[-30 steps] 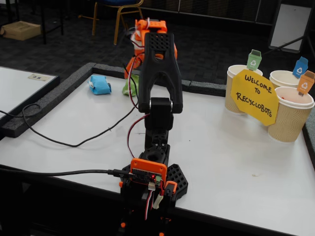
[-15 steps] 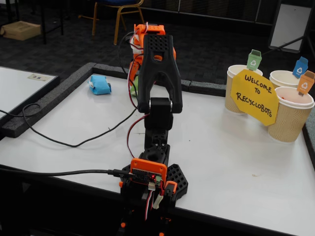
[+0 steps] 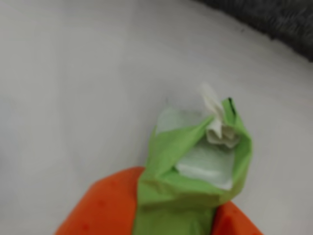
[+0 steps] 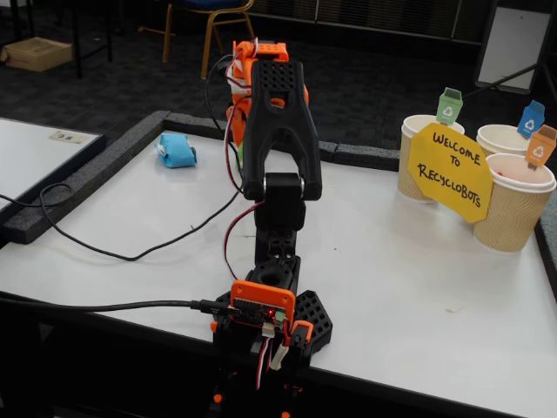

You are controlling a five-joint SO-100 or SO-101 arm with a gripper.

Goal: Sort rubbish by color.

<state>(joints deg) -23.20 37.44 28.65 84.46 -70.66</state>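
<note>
**Green wad gripped at the table; the green-tagged cup lies off to the right**

In the wrist view the green paper wad [image 3: 195,171] is seen pinched between the orange fingers of the gripper [image 3: 173,215], with white paper showing at its crumpled top. The wad stands up and away from the fingers, its long axis running roughly in line with them, and white table surface [image 3: 73,73] fills the view behind it. It is judged to be still at the table, though the fixed view cannot confirm this, since the arm [image 4: 278,131] hides the gripper and wad there.

The arm reaches toward the far edge of the table in the fixed view. The light blue wad [image 4: 177,150] lies near the far left corner, just left of the arm. An orange wad is not made out.

The paper cups stand at the right edge, behind the yellow sign [image 4: 451,171] [image 4: 419,157]. The cup with the green tag is the leftmost of them and nearest the arm. The coming move is therefore judged to be a swing rightward across the table, well away from the present hold.
</note>
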